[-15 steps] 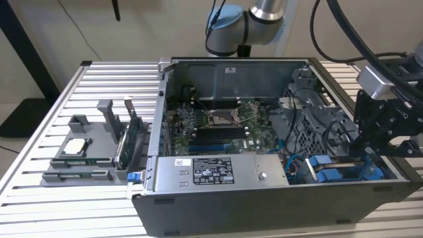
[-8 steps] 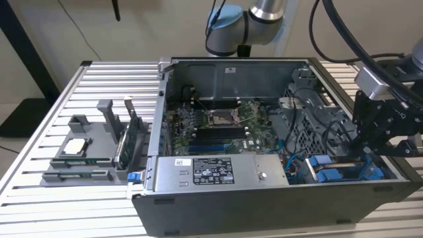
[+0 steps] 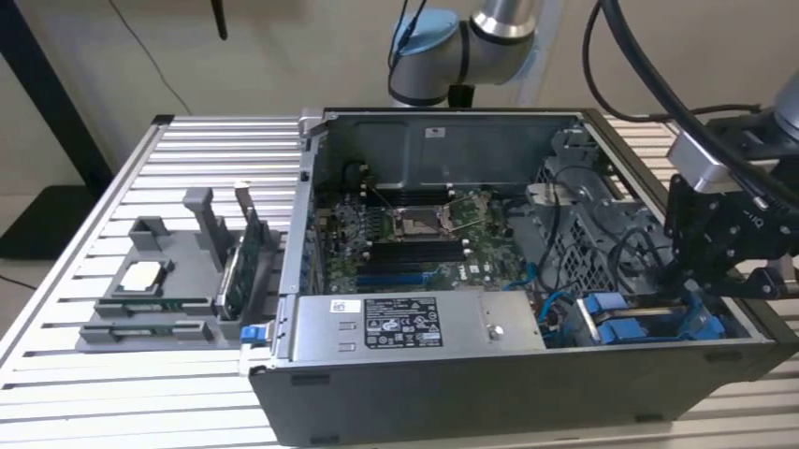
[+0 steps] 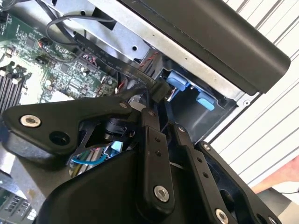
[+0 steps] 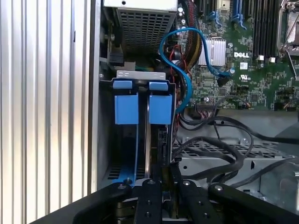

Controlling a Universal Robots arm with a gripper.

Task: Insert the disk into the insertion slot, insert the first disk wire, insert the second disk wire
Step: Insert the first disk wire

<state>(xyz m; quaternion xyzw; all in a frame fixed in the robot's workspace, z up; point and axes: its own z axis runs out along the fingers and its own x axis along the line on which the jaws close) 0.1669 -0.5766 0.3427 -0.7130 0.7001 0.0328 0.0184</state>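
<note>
A ribbed aluminium desk point(image 3: 138, 393) carries an open computer case point(image 3: 500, 402) lying on its side. In the first wrist view, the tool point(image 5: 167, 181) is nearest the camera. Its fingers are drawn in to a narrow gap and appear to clamp a black connector. The second wrist view shows this connector as the end of a flat black disk wire point(image 4: 160, 88). Just beyond the tool lies the insertion slot point(image 5: 107, 149). The disk point(image 5: 160, 108) is already seated in it, with the two blue carrier tabs side by side at the slot mouth. Farther on, a blue cable point(image 5: 187, 84) loops past the slot toward the motherboard point(image 5: 252, 70). The power-supply box point(image 5: 145, 23) sits beyond the slot. The step in hand is judged to be a wire insertion; whether it is the first or the second wire cannot be told. Seating the connector calls for square alignment with the port on the disk and a straight push, clear of the loose black cables nearby. In the exterior view, the arm point(image 3: 500, 28) rises behind the case. Its wrist hangs over the case end on the exterior view's right, with the tool pointing down into the drive corner.
</note>
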